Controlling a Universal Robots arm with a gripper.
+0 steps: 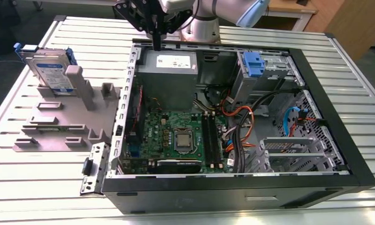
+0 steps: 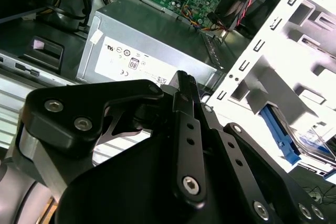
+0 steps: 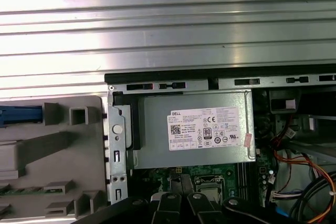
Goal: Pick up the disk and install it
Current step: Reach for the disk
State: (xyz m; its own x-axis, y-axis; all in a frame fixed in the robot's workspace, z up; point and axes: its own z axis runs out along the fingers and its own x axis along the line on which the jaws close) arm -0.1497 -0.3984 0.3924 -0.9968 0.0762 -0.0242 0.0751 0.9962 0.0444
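Note:
The disk (image 1: pixel 51 71) stands on edge in a slot of the grey fixture (image 1: pixel 56 124) at the exterior view's left, its white-and-blue label facing out and its blue frame on the far side. My gripper (image 1: pixel 156 46) hangs over the back edge of the open computer case (image 1: pixel 312 108), just above the grey power supply box (image 1: pixel 168 63), well to the right of the disk. Its black fingers (image 2: pixel 184 85) are shut with nothing between them. The second wrist view catches the disk (image 2: pixel 315 144) at its edge, and the first wrist view shows its blue frame (image 3: pixel 21 115).
Inside the case lie the motherboard (image 1: pixel 175 136), loose cables (image 1: pixel 243 117) and a drive bay holding a blue plastic bracket (image 1: pixel 253 63). The case and fixture rest on a ribbed metal table (image 1: pixel 37 187). The power supply box (image 3: pixel 194 129) sits directly under my gripper.

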